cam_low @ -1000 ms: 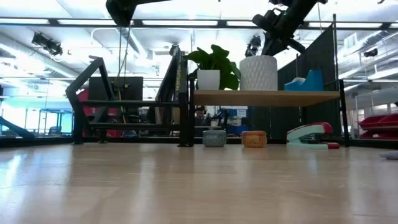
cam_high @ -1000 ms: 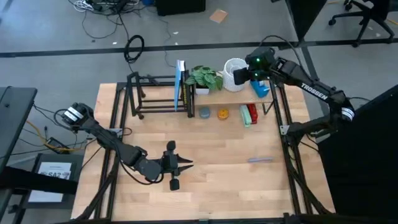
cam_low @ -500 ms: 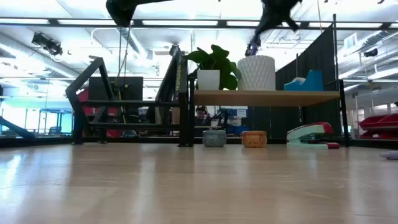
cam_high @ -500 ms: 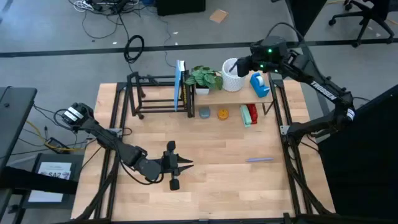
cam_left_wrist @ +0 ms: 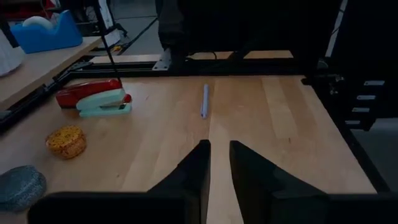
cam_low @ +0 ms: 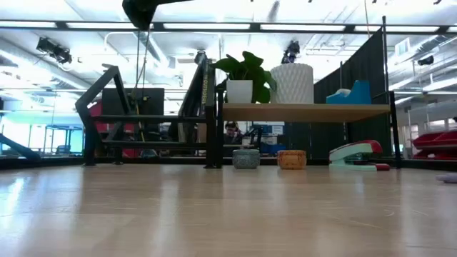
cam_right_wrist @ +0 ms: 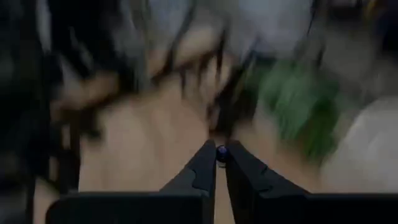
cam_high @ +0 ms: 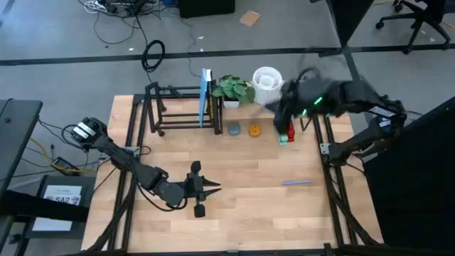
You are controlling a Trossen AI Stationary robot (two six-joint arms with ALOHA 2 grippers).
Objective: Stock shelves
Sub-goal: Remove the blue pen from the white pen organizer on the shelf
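A: Entry, shelves first. Where do they stand?

B: The plank-top stand point(cam_high: 264, 101) sits at the far edge of the table point(cam_high: 242, 213), right of centre. Beside it on the left is the open black rod rack point(cam_high: 174, 108), with a blue-edged book point(cam_high: 205, 96) leaning upright between the two.

A: Contents?

B: On the plank: a leafy potted plant point(cam_low: 246, 77), then a white ribbed pot point(cam_low: 293, 83), then a blue tape dispenser point(cam_low: 351, 93) at the right end. Under the plank, on the tabletop: a grey round pad point(cam_low: 246, 158), a small orange-brown basket point(cam_low: 291, 158), and a red and mint stapler point(cam_low: 357, 156) (in that order in the low view, left to right).

A: Right gripper?

B: The right gripper point(cam_high: 288, 110) is blurred in the high view, above the stand's right part. In its own wrist view the two fingers point(cam_right_wrist: 202, 174) stand close together, with a small dark bead-like spot at their tips; I cannot tell if anything is gripped.

A: Left gripper?

B: The left gripper point(cam_high: 212, 188) is held high over the near-left part of the table, well apart from the shelves. Its jaws are nearly closed, with a narrow gap and nothing between them. A lilac pen point(cam_high: 297, 183) lies on bare wood toward the right side.
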